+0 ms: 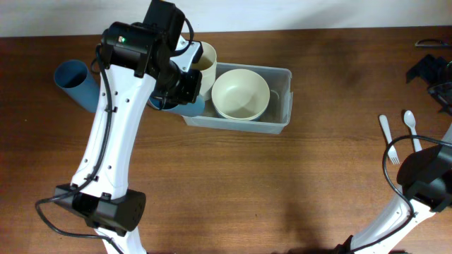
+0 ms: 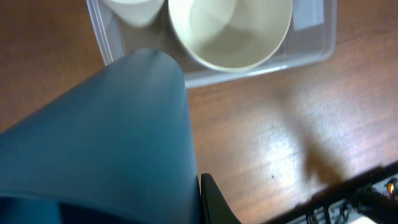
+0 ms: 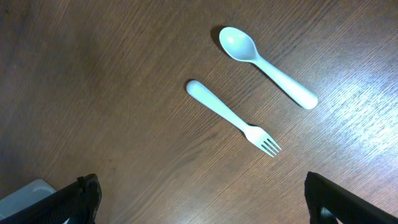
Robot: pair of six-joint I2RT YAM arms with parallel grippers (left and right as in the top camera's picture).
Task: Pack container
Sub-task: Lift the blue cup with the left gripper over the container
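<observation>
The container [image 1: 284, 100] is a clear rectangular bin at the back centre of the table. Inside it stand a cream bowl [image 1: 240, 94] and, at its left end, a cream cup [image 1: 205, 59]. My left gripper [image 1: 185, 88] is shut on a blue cup [image 1: 189, 107] and holds it over the bin's front left corner. In the left wrist view the blue cup [image 2: 106, 137] fills the left side, one dark finger [image 2: 214, 202] presses on it, and the container [image 2: 314, 46] and bowl [image 2: 230, 31] lie beyond. My right gripper [image 3: 205, 199] stands open over bare wood.
A second blue cup [image 1: 74, 81] stands upright at the back left. A white fork [image 3: 230, 115] and white spoon [image 3: 267, 65] lie side by side at the right, just beyond my right gripper. The dark gear [image 1: 431, 70] at the back right edge is part of my right arm.
</observation>
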